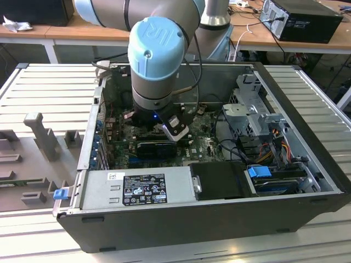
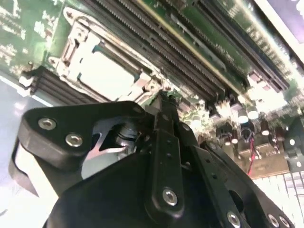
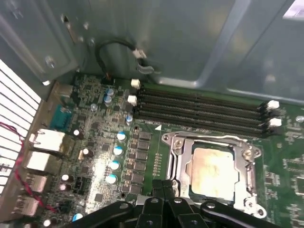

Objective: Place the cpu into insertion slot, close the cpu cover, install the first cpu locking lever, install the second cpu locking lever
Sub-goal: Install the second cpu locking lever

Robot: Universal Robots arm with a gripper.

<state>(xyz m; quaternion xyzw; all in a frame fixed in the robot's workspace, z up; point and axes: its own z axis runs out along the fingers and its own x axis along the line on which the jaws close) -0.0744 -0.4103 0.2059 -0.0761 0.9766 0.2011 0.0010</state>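
The cover [image 3: 211, 164] lies shut over the chip [image 3: 211, 164], just beyond the clenched, empty gripper [image 3: 164, 187].

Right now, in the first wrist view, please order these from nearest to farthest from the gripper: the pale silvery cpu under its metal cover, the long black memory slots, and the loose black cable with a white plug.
1. The cpu, seated in its socket just beyond the gripper.
2. The long black memory slots, behind the socket.
3. The black cable with a white plug, against the grey case wall.
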